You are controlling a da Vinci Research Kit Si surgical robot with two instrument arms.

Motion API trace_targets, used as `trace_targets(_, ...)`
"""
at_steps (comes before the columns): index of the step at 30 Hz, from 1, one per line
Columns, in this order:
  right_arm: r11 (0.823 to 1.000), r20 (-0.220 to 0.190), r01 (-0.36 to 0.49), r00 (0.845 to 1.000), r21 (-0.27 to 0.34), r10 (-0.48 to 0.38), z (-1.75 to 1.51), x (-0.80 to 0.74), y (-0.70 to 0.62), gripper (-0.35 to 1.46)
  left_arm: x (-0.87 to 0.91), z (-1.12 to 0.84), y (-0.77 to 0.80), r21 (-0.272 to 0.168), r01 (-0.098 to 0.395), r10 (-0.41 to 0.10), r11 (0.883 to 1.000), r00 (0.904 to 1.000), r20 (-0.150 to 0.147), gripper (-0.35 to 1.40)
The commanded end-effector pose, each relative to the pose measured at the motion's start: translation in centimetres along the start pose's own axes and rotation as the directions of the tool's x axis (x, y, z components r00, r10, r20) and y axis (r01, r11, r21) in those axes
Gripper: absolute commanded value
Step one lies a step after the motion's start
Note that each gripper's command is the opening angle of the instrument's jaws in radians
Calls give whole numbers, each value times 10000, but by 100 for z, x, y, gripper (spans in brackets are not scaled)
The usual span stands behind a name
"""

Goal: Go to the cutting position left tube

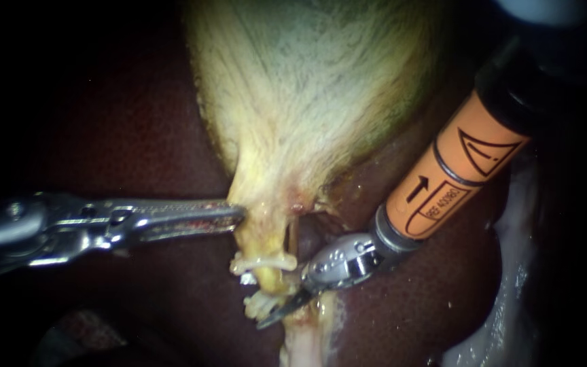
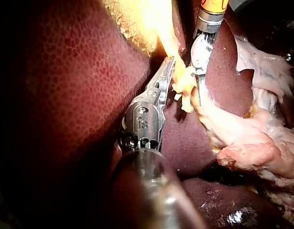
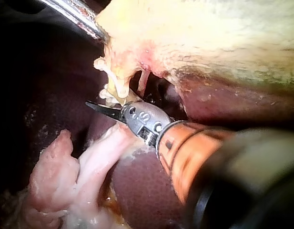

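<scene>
Left tool (image 1: 236,216) clamps gallbladder (image 1: 307,88). Right tool (image 1: 271,317), spread unclear, should settle squarely across tube (image 1: 273,280) between clips (image 1: 264,261).

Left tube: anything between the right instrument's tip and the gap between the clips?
Nothing visible. The tip of the right instrument lies at the left tube beside the lower clip, with the upper clip just above. The left instrument is off to the side, at the gallbladder.
</scene>
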Motion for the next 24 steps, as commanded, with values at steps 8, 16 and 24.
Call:
trace_targets(8,9938,-320,-1114,9933,-7,1113,6,1,4,118,1,3,-1,-34,-2,2,10000,10000,3,-35)
trace_targets(16,9858,-418,-1678,9849,45,1679,10,3,6,115,1,5,-2,-46,-4,4,10000,10000,6,-35)
trace_targets(24,9849,-417,-1730,9840,51,1730,11,2,7,115,1,6,-2,-52,-6,6,10000,10000,7,-35)
